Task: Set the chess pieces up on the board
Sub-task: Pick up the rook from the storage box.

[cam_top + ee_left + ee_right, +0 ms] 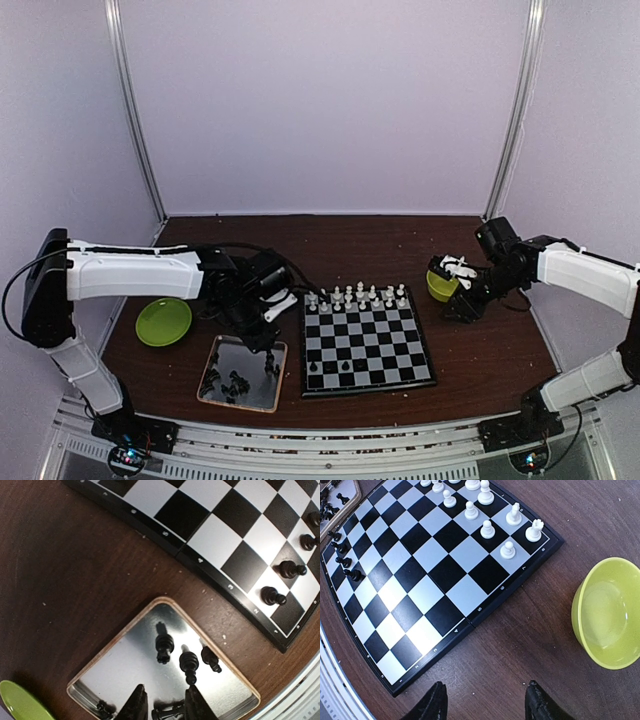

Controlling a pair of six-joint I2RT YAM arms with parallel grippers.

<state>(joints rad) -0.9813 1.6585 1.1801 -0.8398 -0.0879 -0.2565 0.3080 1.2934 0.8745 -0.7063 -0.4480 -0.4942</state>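
The board (372, 340) lies mid-table. White pieces (355, 296) fill its far rows, and a few black pieces (340, 367) stand on its near row. My left gripper (266, 340) hangs low over the metal tray (245, 358). In the left wrist view its narrowed fingers (136, 705) are part open over a lying black piece (170, 711), and three more black pieces (189, 661) stand on the tray (125, 665). My right gripper (462, 306) is open and empty. In the right wrist view it (486, 685) is over bare table beside the board's edge (485, 611).
A green plate (163, 322) lies left of the tray. A yellow-green bowl (438, 288) stands right of the board and looks empty in the right wrist view (610, 620). Several black pieces (235, 383) lie in the tray. Enclosure walls and poles ring the table.
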